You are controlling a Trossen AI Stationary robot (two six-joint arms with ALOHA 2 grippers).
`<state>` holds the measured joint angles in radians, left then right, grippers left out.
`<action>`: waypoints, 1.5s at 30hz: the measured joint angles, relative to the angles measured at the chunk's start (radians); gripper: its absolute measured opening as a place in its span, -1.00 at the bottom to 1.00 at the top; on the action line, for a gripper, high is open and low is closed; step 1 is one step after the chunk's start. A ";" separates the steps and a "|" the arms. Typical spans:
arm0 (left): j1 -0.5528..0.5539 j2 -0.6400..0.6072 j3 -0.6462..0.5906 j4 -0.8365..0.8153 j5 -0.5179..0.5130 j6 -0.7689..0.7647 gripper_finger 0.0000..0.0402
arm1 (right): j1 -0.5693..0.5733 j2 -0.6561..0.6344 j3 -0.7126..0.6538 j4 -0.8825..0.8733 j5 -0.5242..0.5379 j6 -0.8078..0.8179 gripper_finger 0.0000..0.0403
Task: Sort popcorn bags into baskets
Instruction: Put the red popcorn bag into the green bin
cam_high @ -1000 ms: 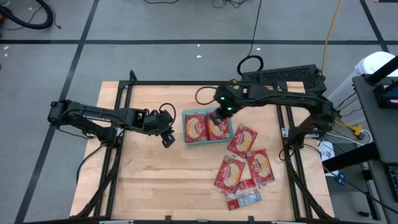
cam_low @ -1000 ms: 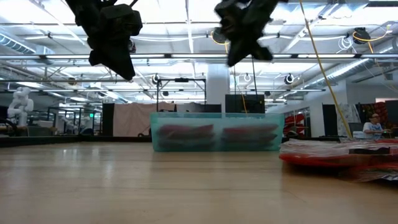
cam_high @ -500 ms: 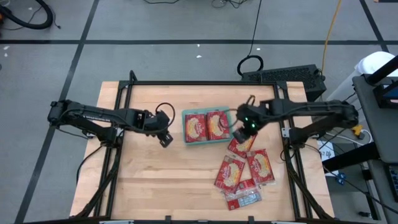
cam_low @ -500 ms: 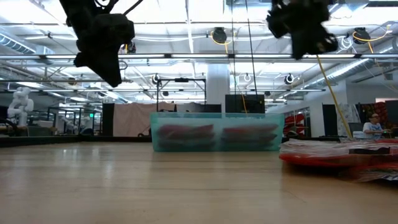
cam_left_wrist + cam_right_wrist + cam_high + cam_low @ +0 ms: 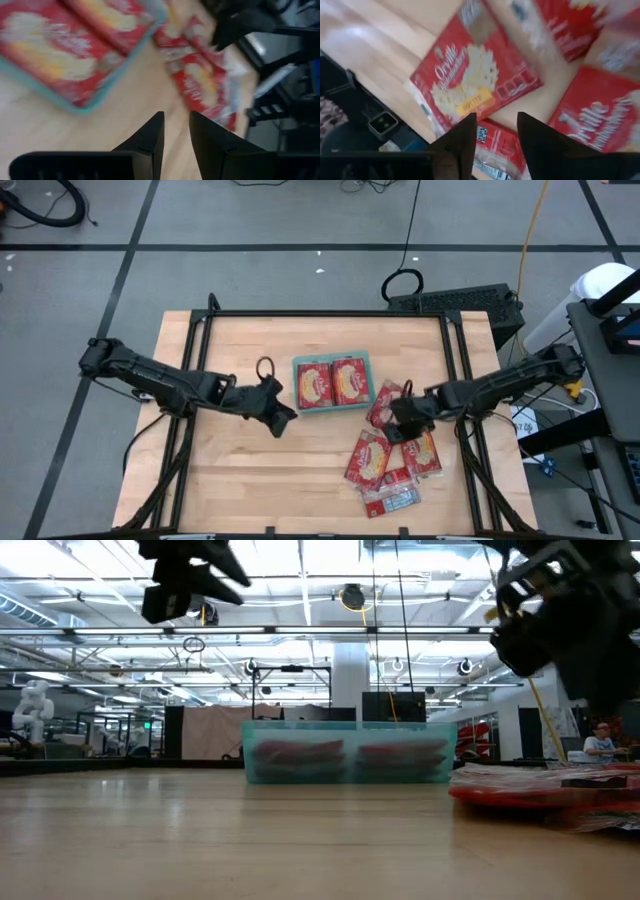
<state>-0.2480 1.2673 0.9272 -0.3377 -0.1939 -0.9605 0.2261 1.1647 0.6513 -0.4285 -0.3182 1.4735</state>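
R gripper (image 5: 404, 420) hangs over the loose popcorn bags (image 5: 385, 455) at 4 o'clock on the bench (image 5: 230, 480), fingers (image 5: 462, 142) apart w/ nothing between. L gripper (image 5: 283, 418) at 9 o'clock of the teal basket (image 5: 333, 383), fingers a little apart, empty. Basket sits mid-bench, two stacks of bags inside, side by side.

"Orville Redenbacher's" in white script on a red popcorn bag (image 5: 480, 90), partly on a second bag (image 5: 600, 120)
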 joint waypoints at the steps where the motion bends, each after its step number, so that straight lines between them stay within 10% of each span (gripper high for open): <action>1: -0.013 0.013 0.000 0.033 -0.007 -0.003 -0.54 | 0.015 0.001 -0.020 0.033 0.000 0.018 -0.30; 14: -0.090 0.357 0.024 0.640 -0.016 0.103 -0.54 | 0.100 0.000 -0.238 0.282 0.089 0.094 -0.07; 30: -0.031 0.802 0.423 0.480 0.071 0.271 -0.54 | 0.099 0.001 -0.355 0.568 0.167 0.166 -0.02; 45: -0.019 0.874 0.457 0.380 0.085 0.234 -0.54 | 0.096 0.048 -0.353 0.611 0.240 0.127 -0.18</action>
<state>-0.2668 2.1418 1.3838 0.0423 -0.1093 -0.7267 0.3222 1.2123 0.2981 0.1827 -0.0777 1.6001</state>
